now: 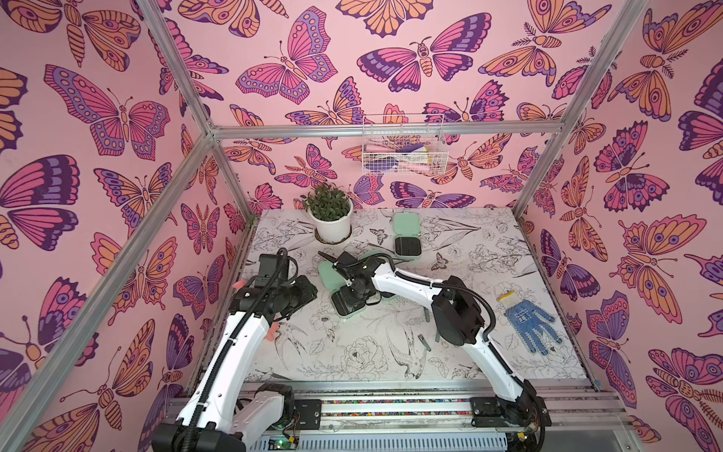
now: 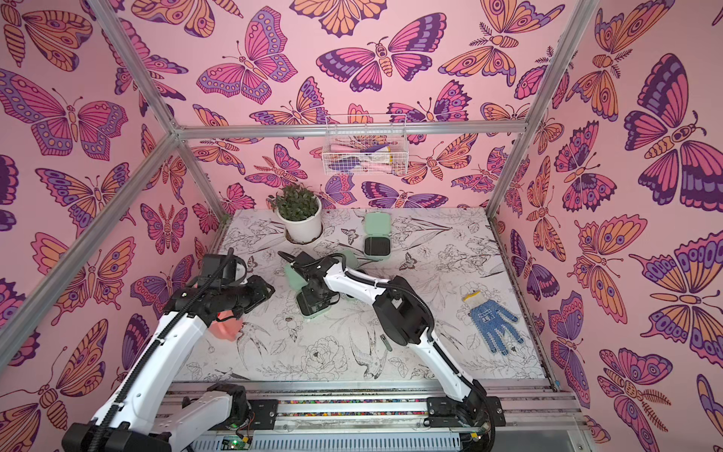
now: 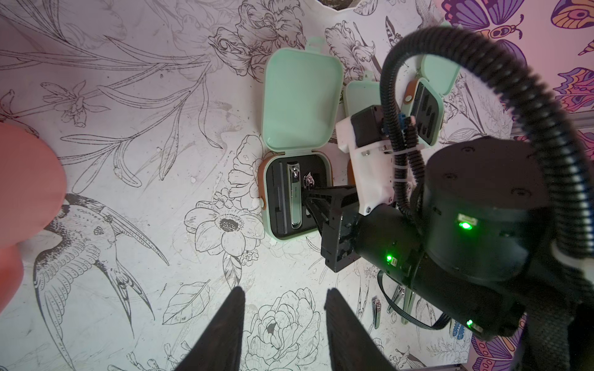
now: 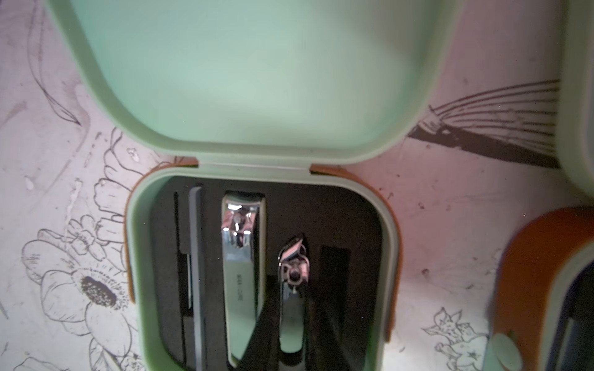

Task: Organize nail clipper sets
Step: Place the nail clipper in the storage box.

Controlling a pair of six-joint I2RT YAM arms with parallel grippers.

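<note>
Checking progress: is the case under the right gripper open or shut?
Open: the case has its lid folded back; its black tray holds a large clipper.

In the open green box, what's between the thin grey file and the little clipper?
The big clipper, slotted beside the little clipper; the right wrist view shows it.

Mint-green case (image 3: 302, 96) w/ black insert, orange strap & silver clipper (image 4: 293, 266); white tabletop (image 1: 489, 250) w/ black-line flowers; blue dotted glove (image 1: 526, 319) well apart from white pot (image 1: 333, 227); pink butterfly walls (image 1: 274, 58).
</note>
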